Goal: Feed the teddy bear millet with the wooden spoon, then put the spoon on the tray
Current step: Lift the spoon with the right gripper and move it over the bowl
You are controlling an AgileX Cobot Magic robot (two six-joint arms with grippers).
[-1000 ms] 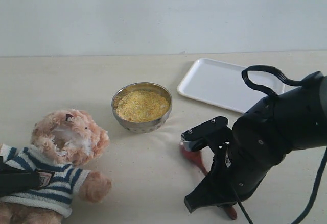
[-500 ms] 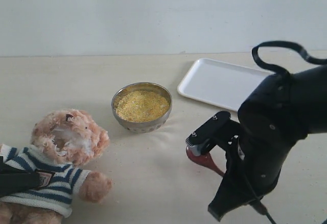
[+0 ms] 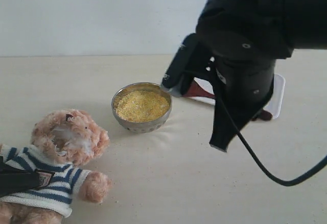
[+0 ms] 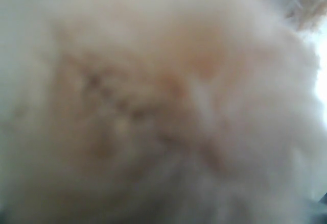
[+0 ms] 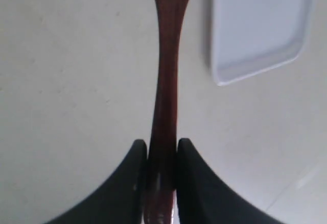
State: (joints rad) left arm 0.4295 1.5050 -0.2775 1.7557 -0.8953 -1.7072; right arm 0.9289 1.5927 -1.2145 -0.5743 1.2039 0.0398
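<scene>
**Spoon pinched, arm up by the bowl**

Right fingers (image 5: 138,178) pinch the wooden spoon (image 5: 166,81) by its handle. Left fingers: they grip the teddy bear, that view is all blurred fur. Right arm (image 3: 245,40) hides most of the tray (image 3: 279,96). In the last second the spoon has lifted off the tabletop (image 3: 168,183) and is now beside the millet (image 3: 141,105).

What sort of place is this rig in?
Probably a lab or test bench, not a home: a plain cream table, a blank white wall, and only staged props, a teddy bear, a bowl of millet and a white tray.
</scene>
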